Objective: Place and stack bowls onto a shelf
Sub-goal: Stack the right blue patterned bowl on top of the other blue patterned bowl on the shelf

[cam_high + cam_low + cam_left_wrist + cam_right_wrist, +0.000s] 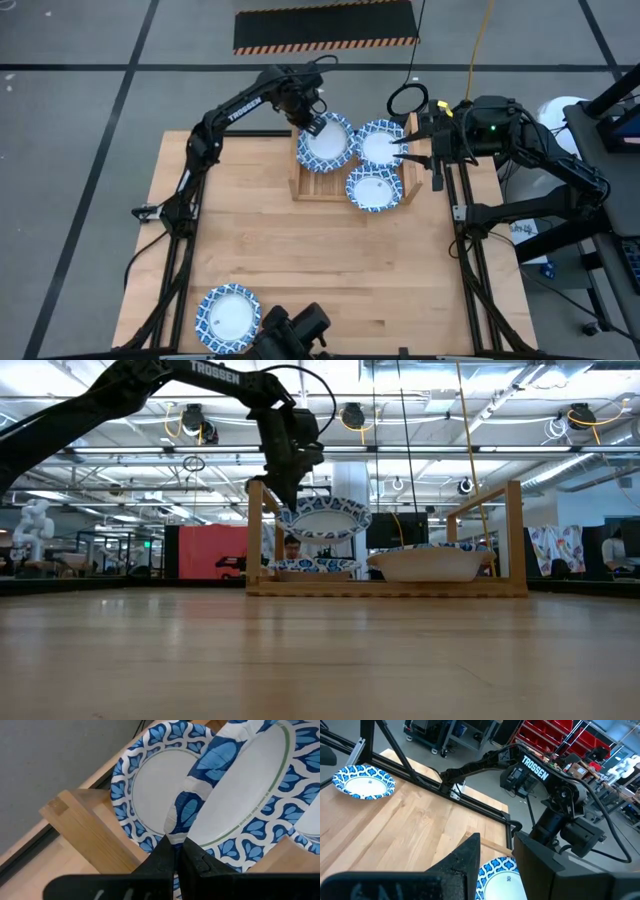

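Clearly, our left gripper [175,854] is pinched on the rim of a bowl [240,785], held above another bowl [316,152] on the shelf [303,188]. It looks light, thin and bendable; the rim suits. Our right gripper [403,150] waits part open beside the shelf.

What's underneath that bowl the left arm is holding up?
Under the held bowl, pinched at its rim by the left gripper, another bowl lies on the shelf. The held bowl covers part of it.
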